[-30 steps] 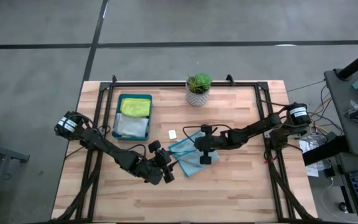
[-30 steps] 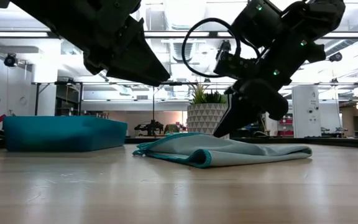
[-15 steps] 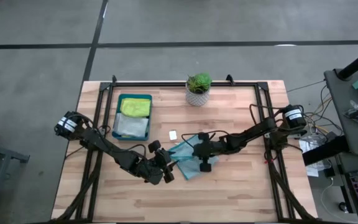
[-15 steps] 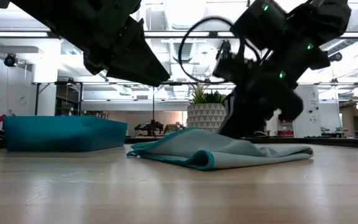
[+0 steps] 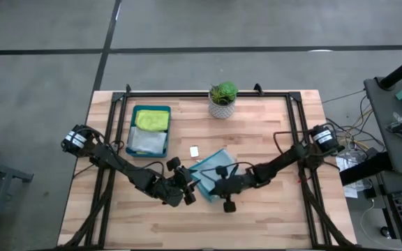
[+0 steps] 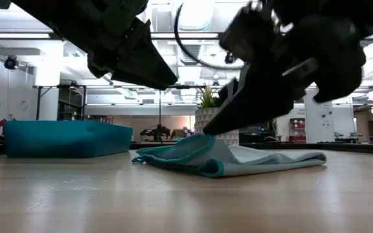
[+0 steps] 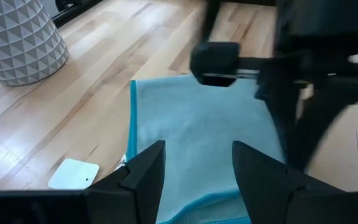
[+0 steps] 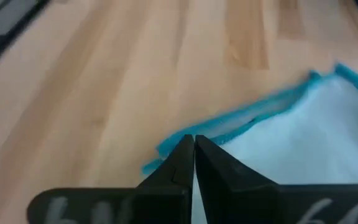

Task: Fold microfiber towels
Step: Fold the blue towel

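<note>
- The light teal towel [image 5: 211, 169] lies near the middle of the wooden table [image 5: 271, 132], partly folded over itself; in the low view [image 6: 232, 159] it shows a rolled fold at its near edge and a flatter tail trailing off to one side.
- The right gripper [image 5: 215, 187] reaches in from the table's 3 o'clock side and sits at the towel's 6 o'clock edge. Its fingers are pressed together, and the right wrist view [image 8: 193, 149] shows the tips meeting at the towel's blue hemmed corner; whether cloth is actually pinched between them cannot be told.
- The left gripper [image 5: 189, 187] comes from the 9 o'clock side and hovers just beside the towel at about its 8 o'clock. Its fingers are spread apart with nothing between them, and the left wrist view [image 7: 196, 168] looks past them onto the cloth.
- A small white tag [image 5: 193, 150] lies on bare wood at the towel's 11 o'clock, near it but apart from it.
- A dark teal tray [image 5: 135, 109] sits toward the table's 10 o'clock. Inside it a lime green towel [image 5: 152, 120] lies at the far end and a pale grey towel [image 5: 147, 141] at the near end.
- A potted plant [image 5: 222, 99] in a white patterned pot stands at the table's 12 o'clock edge, well apart from the light teal towel.
</note>
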